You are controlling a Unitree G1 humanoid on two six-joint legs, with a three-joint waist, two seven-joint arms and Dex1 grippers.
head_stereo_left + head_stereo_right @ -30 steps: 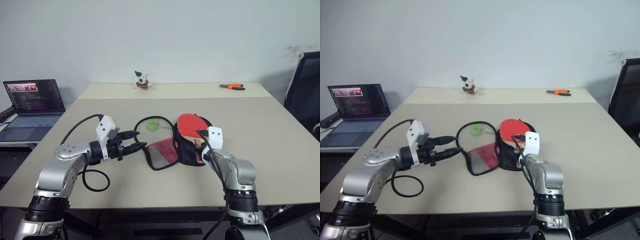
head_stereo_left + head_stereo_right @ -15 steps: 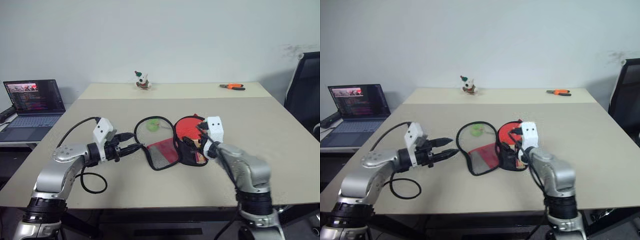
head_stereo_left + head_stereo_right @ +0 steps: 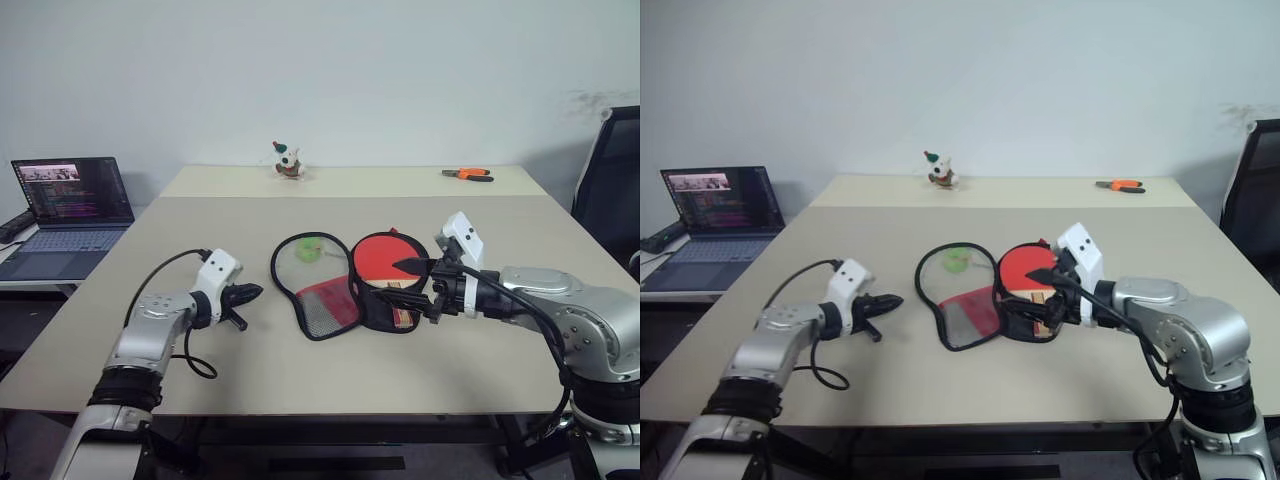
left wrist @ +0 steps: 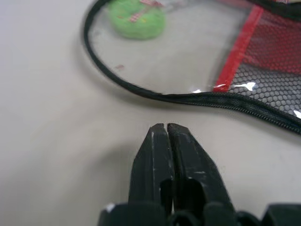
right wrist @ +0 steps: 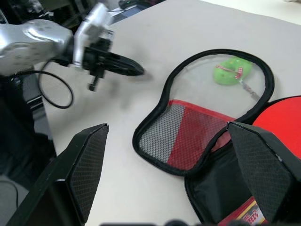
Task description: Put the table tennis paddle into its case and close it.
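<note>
- Landmark: case point(image 3: 345, 290), lying unzipped and spread open on the table point(image 3: 300, 380), clear/mesh flap toward the robot's left, black half toward its right.
- Table tennis paddle point(image 3: 378, 255) rests on the black half, red face up, handle toward the robot.
- Green zipper tag point(image 4: 136, 19) sits under the clear flap.
- Left gripper point(image 3: 250, 293) is left of the case, apart from it, low over the table, fingers pressed together, holding nothing.
- Right gripper point(image 3: 408, 280) hovers above the case's black half, fingers spread wide, empty.
</note>
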